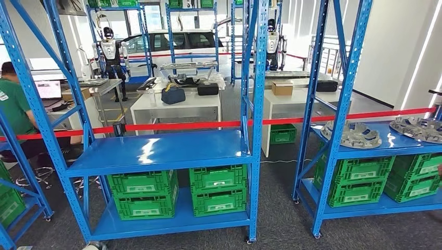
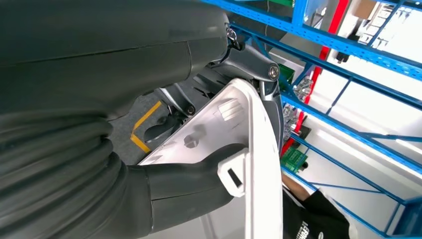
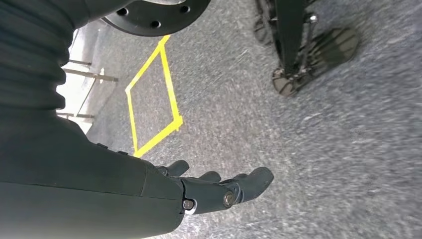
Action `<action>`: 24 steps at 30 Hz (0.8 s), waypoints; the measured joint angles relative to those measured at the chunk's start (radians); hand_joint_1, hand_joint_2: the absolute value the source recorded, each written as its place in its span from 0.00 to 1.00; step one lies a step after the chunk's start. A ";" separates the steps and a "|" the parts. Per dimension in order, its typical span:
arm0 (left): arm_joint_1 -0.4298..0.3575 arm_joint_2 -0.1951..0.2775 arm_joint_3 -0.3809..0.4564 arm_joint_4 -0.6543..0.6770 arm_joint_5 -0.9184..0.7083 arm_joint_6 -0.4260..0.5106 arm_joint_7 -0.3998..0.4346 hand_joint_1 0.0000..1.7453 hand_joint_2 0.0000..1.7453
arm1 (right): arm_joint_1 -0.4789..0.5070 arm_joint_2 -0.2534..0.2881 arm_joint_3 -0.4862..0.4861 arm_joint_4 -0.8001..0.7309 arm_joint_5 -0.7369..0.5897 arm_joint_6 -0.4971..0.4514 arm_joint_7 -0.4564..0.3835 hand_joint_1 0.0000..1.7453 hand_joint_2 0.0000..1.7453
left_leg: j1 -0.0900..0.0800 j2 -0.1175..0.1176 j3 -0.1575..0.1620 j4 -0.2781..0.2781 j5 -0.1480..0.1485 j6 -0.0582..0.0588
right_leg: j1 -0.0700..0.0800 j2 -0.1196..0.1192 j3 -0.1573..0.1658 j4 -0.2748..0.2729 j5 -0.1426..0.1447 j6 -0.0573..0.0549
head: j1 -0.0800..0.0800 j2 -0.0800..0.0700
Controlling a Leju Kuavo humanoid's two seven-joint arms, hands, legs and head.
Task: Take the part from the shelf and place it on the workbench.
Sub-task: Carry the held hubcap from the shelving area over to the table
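In the head view you face two blue shelf units. The nearer shelf (image 1: 161,151) at centre has a bare blue deck, with four green crates (image 1: 180,194) stacked two by two on its lowest level. At the right of the frame, the second shelf (image 1: 365,146) carries two grey metal parts (image 1: 354,134) on its deck and more green crates beneath; you can count four there, the right stack cut by the frame edge. A red barrier tape (image 1: 208,125) runs across behind both units. Beyond it stand white work surfaces (image 1: 177,107), two humanoid robots (image 1: 109,49), a parked car, and a person in green (image 1: 13,104) seated at the left edge.

In the left wrist view, your left hand (image 2: 199,169) holds a white plastic part (image 2: 249,149); the thumb presses its face and dark fingers (image 2: 268,89) wrap its far edge. Blue shelving fills the right of that frame.

In the right wrist view, your right hand (image 3: 219,191) hangs over grey carpet with fingers loosely extended, holding nothing. One yellow tape square (image 3: 152,99) marks the floor at centre left.
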 joint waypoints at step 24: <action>-0.059 0.010 -0.015 0.001 0.020 0.010 0.017 1.00 1.00 | -0.001 -0.004 -0.011 0.000 0.001 0.001 0.028 0.00 1.00 | 0.000 0.010 0.029 -0.181 0.189 0.025 | 0.002 0.010 0.090 0.022 -0.100 0.042 | 0.005 0.000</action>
